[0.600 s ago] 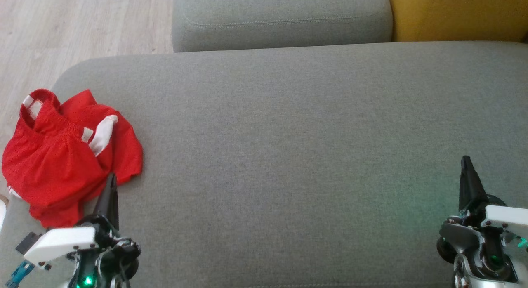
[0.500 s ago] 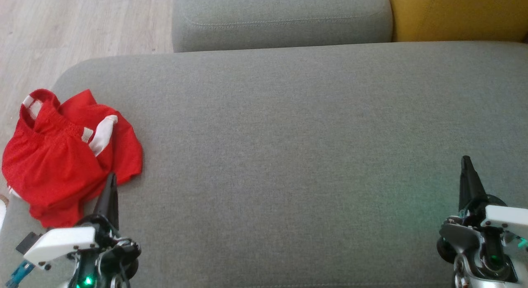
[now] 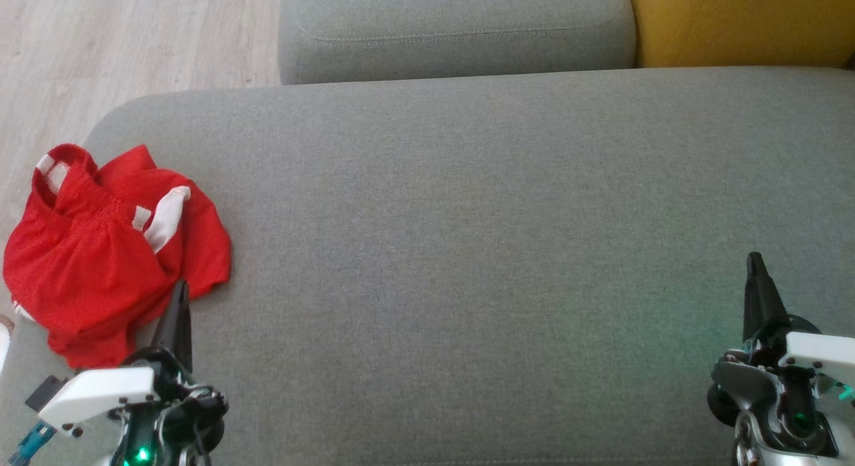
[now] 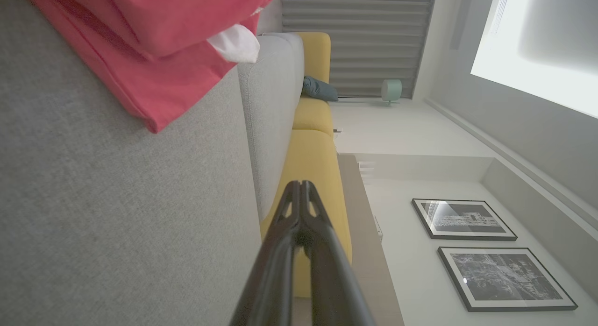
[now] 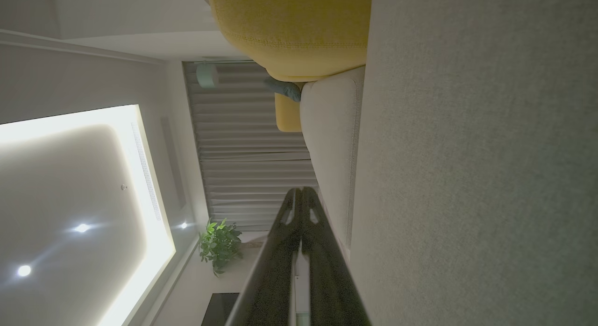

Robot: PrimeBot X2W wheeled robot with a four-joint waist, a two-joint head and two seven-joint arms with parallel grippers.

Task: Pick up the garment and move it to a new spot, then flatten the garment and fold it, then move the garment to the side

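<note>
garment (image 3: pixel 100 259) lies bunched on grey seat (image 3: pixel 467 252), perhaps touching closed left claw (image 3: pixel 180 291); right claw (image 3: pixel 755 260) closed too.

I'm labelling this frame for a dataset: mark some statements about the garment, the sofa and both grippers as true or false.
1. The red garment lies crumpled at the left end of the grey cushion. True.
2. The left gripper clamps the garment. False: it is shut on nothing, beside it.
3. The right gripper is open. False: it is shut and empty.
4. A yellow cushion sits at the far right. True.
</note>
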